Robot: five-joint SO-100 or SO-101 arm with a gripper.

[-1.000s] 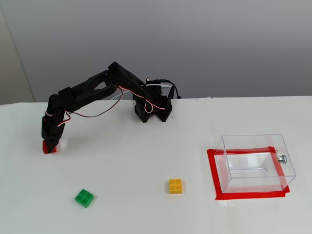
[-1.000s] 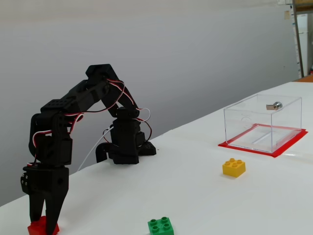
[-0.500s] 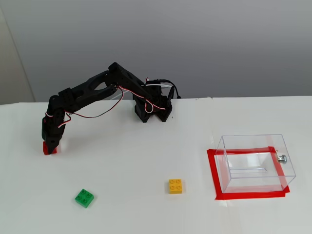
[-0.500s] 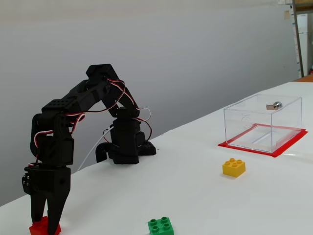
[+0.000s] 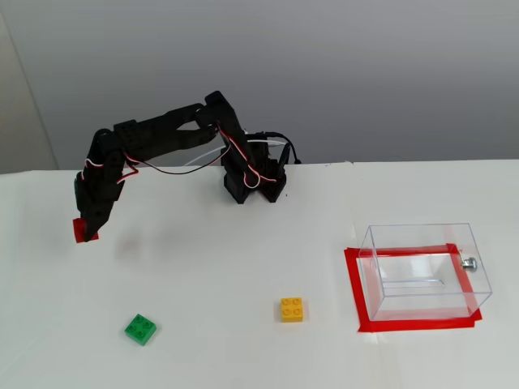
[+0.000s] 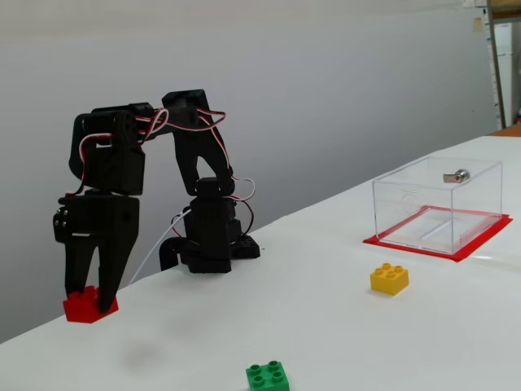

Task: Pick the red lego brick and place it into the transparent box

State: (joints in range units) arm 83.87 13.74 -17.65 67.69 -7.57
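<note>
Spanning both views – white table (image 5: pixel 243 267), grey wall (image 6: pixel 326 81).

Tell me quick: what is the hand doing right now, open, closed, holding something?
Hand: closed on the red brick, held clear of the table.
</note>
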